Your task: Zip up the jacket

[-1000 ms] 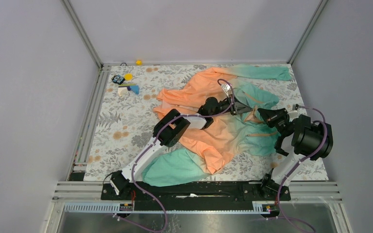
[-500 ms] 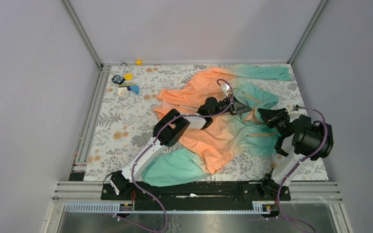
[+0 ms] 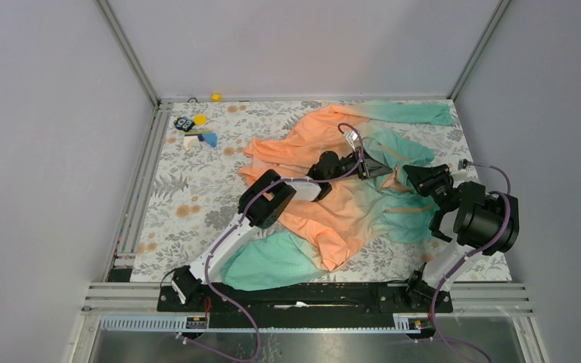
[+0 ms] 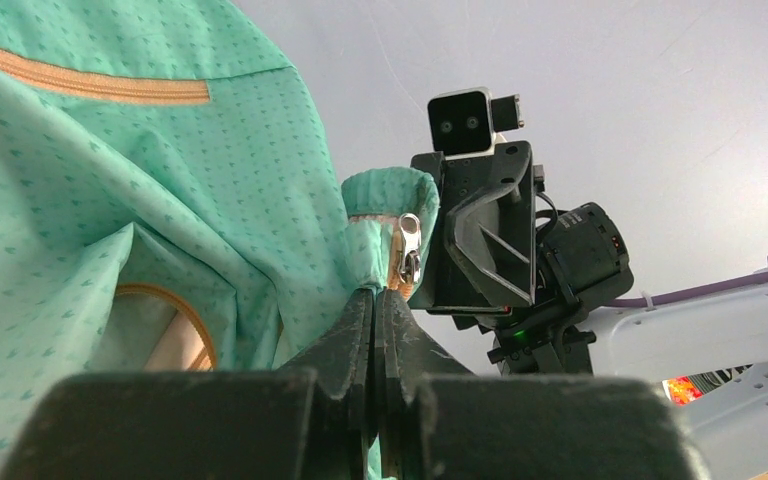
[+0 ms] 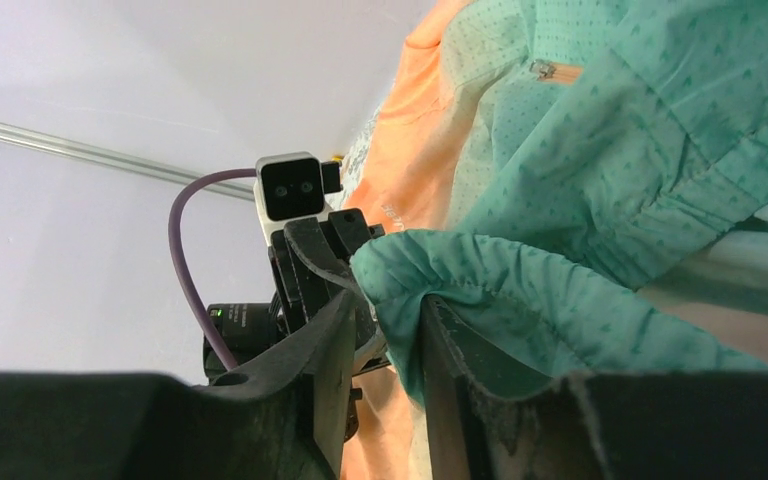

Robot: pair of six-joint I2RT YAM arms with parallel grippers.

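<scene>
The jacket point(image 3: 325, 204) lies spread on the table, orange at the shoulders and mint-teal at the hem. My left gripper point(image 3: 384, 171) is shut on a raised teal hem fold point(image 4: 385, 200) beside the silver zipper pull point(image 4: 409, 245), as the left wrist view point(image 4: 375, 292) shows. My right gripper point(image 3: 412, 175) faces it from the right. In the right wrist view point(image 5: 385, 305) its jaws stand a little apart around a teal hem fold point(image 5: 480, 275). The fold rests against the right finger, with a gap to the left one. An orange pocket zipper point(image 4: 110, 88) shows on the teal cloth.
Small toys point(image 3: 194, 130) lie at the table's back left, and a yellow ball point(image 3: 215, 97) sits at the back edge. A teal sleeve point(image 3: 268, 261) reaches the near edge by the arm bases. Metal frame posts point(image 3: 132, 57) stand at the back corners.
My right arm has barely moved, its gripper staying close to the hem. My left gripper holds the same spot.
</scene>
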